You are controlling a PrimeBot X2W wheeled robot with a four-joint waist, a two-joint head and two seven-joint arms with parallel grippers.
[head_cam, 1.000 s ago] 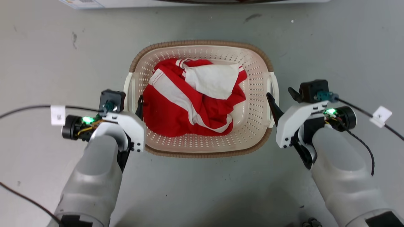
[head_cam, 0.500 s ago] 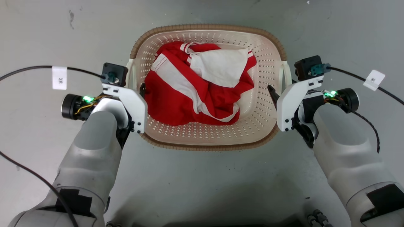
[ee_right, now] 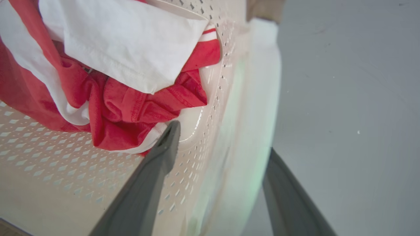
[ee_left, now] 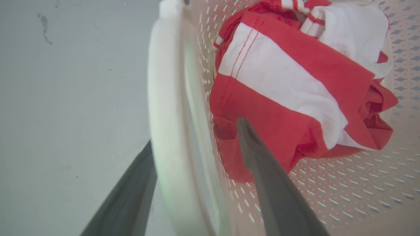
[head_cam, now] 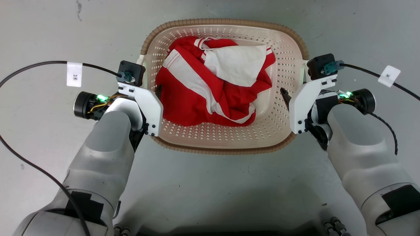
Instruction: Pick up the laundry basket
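Note:
The laundry basket [head_cam: 223, 22], cream with a brown woven-look rim, sits between my two arms in the head view and holds a crumpled red and white garment [head_cam: 213, 85]. My left gripper [head_cam: 149, 88] straddles the basket's left white handle [ee_left: 164, 98], one dark finger inside the perforated wall and one outside, not yet shut on it [ee_left: 196, 132]. My right gripper [head_cam: 293, 87] straddles the right white handle [ee_right: 259, 82] the same way [ee_right: 223, 139]. Both outer fingers are hidden in the head view.
Grey floor [head_cam: 210, 190] lies all around the basket. Black cables with white tags [head_cam: 74, 74] [head_cam: 389, 76] loop out from both wrists. A dark scuff [head_cam: 78, 6] marks the floor at the far left. My base shows at the bottom edge [head_cam: 333, 226].
Both grippers closed in on the side handles and shifted up the picture with the basket. The basket now looks larger, and the white appliance edge at the top has left the view.

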